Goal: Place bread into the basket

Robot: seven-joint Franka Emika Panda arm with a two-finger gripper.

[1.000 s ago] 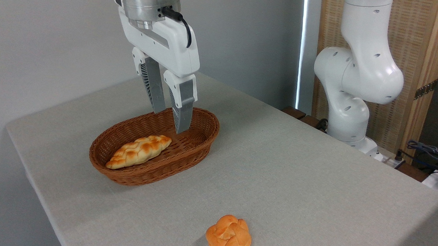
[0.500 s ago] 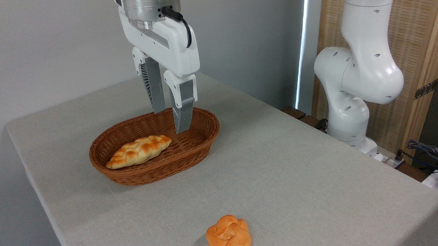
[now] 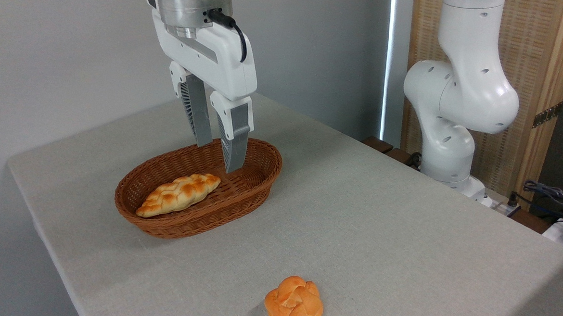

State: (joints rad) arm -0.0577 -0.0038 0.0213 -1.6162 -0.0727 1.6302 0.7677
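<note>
The claw (image 3: 219, 157) hangs over the basket (image 3: 256, 185), its fingers apart and holding nothing. The bun (image 3: 294, 304) lies on the counter (image 3: 379, 230), well apart from the basket. A loaf (image 3: 178, 194) lies inside.

Two pieces of bread in all: one small round orange-golden bun (image 3: 294, 303) at about 6 o'clock on the table (image 3: 379, 230), and one longer pale braided loaf (image 3: 178, 194) at about 9 o'clock, lying inside the basket. One oval woven wicker basket (image 3: 261, 176). One robot arm (image 3: 463, 90) at 2 o'clock, carrying one gripper (image 3: 219, 157) with two grey fingers (image 3: 197, 120), at about 11 o'clock
</note>
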